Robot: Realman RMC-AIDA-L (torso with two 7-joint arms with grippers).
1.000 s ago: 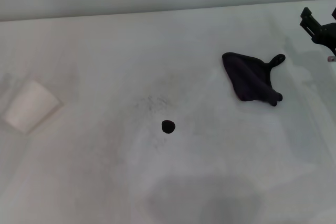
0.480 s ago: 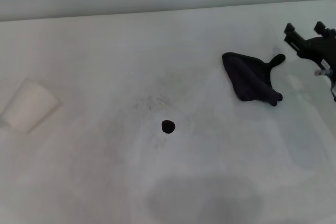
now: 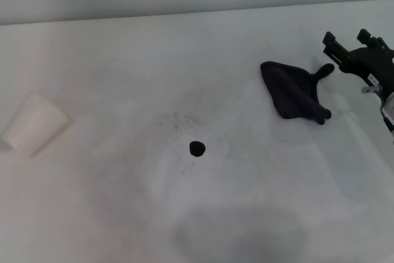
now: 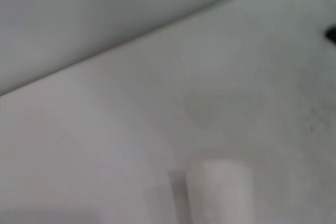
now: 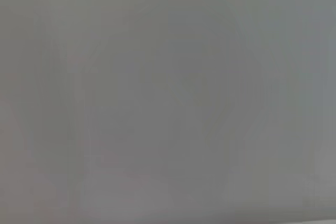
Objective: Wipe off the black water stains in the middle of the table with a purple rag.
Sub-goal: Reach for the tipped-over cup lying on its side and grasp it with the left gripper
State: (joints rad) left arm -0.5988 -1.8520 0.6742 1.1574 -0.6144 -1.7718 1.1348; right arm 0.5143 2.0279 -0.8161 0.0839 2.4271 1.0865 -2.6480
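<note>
— White and matte, the broad tabletop [image 3: 111, 214] fills the head view, with faint grey smudges near its middle and a pale wall behind its far edge. What lies on it?

— One small round black water stain [image 3: 197, 148] sits near the middle. Well apart from it, toward the right and farther back, lies the very dark purple soft rag [image 3: 292, 90], roughly triangular and flat on the surface, its small loop tab [image 3: 324, 70] pointing to the right.

— And the arms?

— The black right hand [image 3: 349, 42] hovers just beside that tab, at the right edge. Its two fingers stand clearly apart and hold nothing. At the left edge a pale white blocky object [image 3: 34, 124] rests on the surface.

— What does the left wrist view give?

— The same white tabletop [image 4: 220, 77] and wall, a pale white cylinder-like shape [image 4: 219, 191] close by, and a dark speck at the edge. The left hand itself is not visible.

— The right wrist view?

— Only a plain grey field; nothing can be told apart there.
</note>
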